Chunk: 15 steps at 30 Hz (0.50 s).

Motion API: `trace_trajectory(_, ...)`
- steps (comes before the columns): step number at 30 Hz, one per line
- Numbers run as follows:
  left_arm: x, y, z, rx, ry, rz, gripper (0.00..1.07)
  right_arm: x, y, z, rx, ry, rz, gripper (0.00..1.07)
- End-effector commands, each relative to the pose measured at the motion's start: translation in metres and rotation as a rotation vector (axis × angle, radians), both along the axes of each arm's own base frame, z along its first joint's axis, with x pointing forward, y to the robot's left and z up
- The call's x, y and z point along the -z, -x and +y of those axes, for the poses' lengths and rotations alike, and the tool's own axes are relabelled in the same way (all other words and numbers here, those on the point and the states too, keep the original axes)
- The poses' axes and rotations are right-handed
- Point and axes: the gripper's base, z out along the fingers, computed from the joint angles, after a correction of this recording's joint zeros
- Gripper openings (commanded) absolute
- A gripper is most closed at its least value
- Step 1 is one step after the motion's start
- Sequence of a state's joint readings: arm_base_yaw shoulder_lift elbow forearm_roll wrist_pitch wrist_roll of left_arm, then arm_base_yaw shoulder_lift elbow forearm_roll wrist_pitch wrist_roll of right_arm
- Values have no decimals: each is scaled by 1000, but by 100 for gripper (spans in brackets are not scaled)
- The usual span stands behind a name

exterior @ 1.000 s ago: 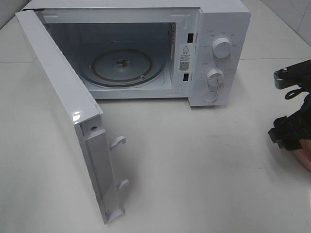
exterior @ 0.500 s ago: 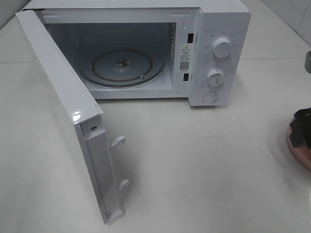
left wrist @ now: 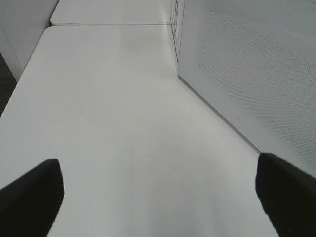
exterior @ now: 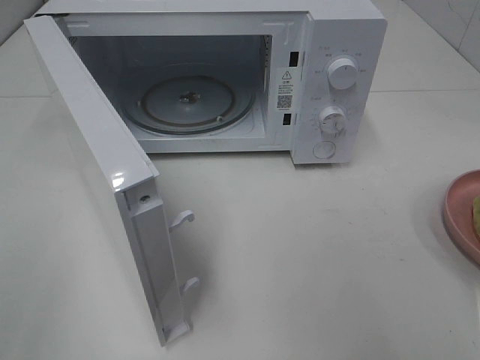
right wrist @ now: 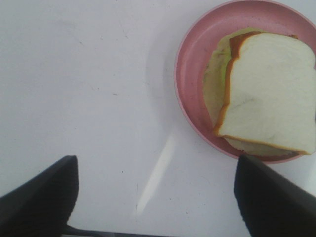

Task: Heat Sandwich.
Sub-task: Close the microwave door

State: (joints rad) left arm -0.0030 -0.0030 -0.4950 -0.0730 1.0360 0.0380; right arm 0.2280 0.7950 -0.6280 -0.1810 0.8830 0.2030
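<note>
The sandwich (right wrist: 266,94), white bread with tan crust and pale green filling, lies on a round pink plate (right wrist: 192,64). In the exterior view only the plate's edge (exterior: 459,214) and a sliver of the sandwich (exterior: 475,214) show at the far right of the table. My right gripper (right wrist: 155,202) is open and empty above the table beside the plate. My left gripper (left wrist: 158,197) is open and empty over bare table next to the microwave door's outer face (left wrist: 247,64). Neither gripper shows in the exterior view.
The white microwave (exterior: 337,45) stands at the back with its door (exterior: 90,142) swung wide open toward the front left. Its glass turntable (exterior: 189,101) holds nothing. Two knobs (exterior: 343,73) and a button sit on its right panel.
My right arm has drawn back to the right out of the exterior view, uncovering the pink plate at the table's right edge. The microwave has not moved.
</note>
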Motion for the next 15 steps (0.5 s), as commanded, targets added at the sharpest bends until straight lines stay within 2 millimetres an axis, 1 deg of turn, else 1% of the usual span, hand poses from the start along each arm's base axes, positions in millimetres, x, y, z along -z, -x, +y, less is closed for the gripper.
trace_trajectory(1, 0, 3, 0, 1, -4, -28, 101, -8, 15, -3, -14, -8, -33, 81)
trace_trajectory(3, 0, 3, 0, 1, -4, -28, 101, -11, 22, -4, -11, -17, -47, 81)
trace_trajectory(4, 0, 3, 0, 1, -4, -28, 101, -11, 22, -4, -11, -17, -47, 81)
trace_trajectory(5, 0, 3, 0, 1, -4, -28, 101, -13, 28, -5, -8, -28, -59, 80)
trace_trajectory(8, 0, 3, 0, 1, -4, -28, 101, -15, 39, -8, -2, -35, -72, 80)
trace_trajectory(11, 0, 3, 0, 1, -4, -28, 101, -16, 43, -9, 1, -34, -66, 79)
trace_trajectory(13, 0, 3, 0, 1, -4, -28, 101, -16, 52, -11, 8, -33, -56, 78)
trace_trajectory(15, 0, 3, 0, 1, -4, -28, 101, -16, 55, -12, 10, -34, -60, 78)
